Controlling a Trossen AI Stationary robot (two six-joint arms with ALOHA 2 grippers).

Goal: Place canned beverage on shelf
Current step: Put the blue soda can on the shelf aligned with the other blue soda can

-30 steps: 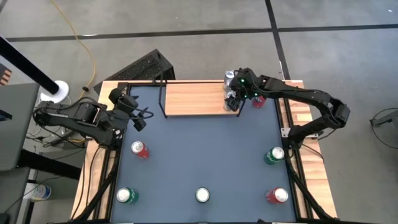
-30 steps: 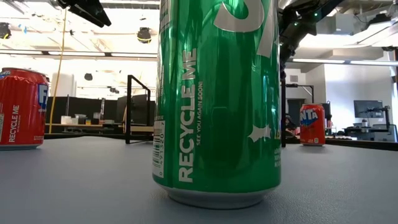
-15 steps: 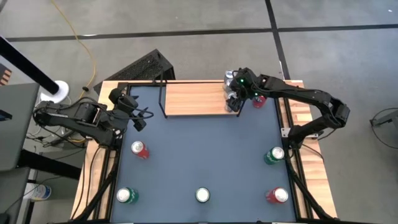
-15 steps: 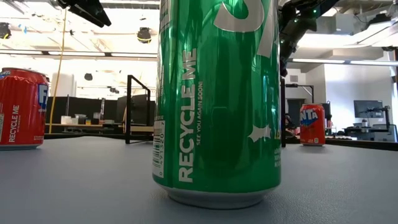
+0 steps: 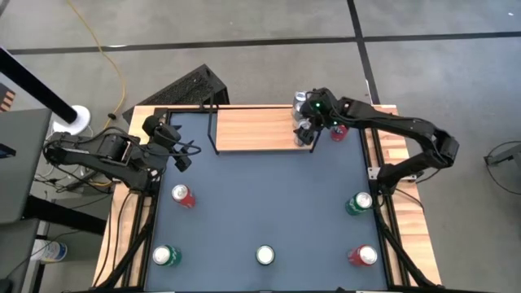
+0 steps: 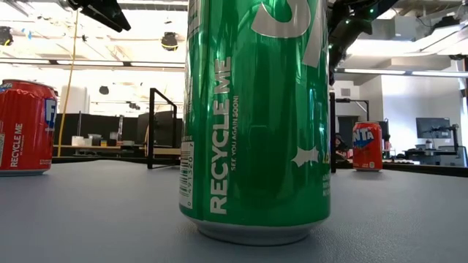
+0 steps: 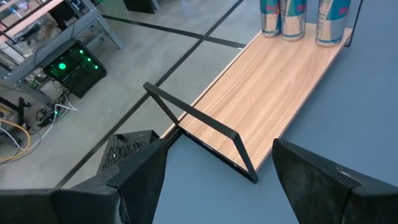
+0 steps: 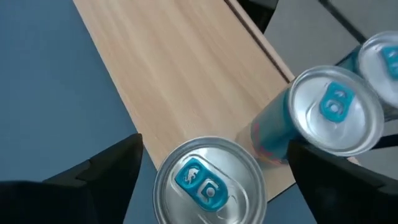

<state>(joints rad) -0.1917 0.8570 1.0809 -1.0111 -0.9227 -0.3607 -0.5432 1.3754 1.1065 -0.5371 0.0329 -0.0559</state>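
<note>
Here, a silver blue-tabbed can [image 8: 208,183] is straddled by the right gripper [image 8: 211,171], jaws apart, on the light-wood shelf [image 5: 252,129]; a careless withdrawal could topple 3 cans.

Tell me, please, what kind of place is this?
Probably a robotics lab or open workshop: two robot arms are mounted at a blue-grey table on a concrete floor, a yellow cable trails across that floor, and monitors and workbenches stand in the room behind.

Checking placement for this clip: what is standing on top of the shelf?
Three silver-and-blue cans stand upright at one end of the shelf; the rest is bare wood. From above, the open right gripper covers most of them.
</note>
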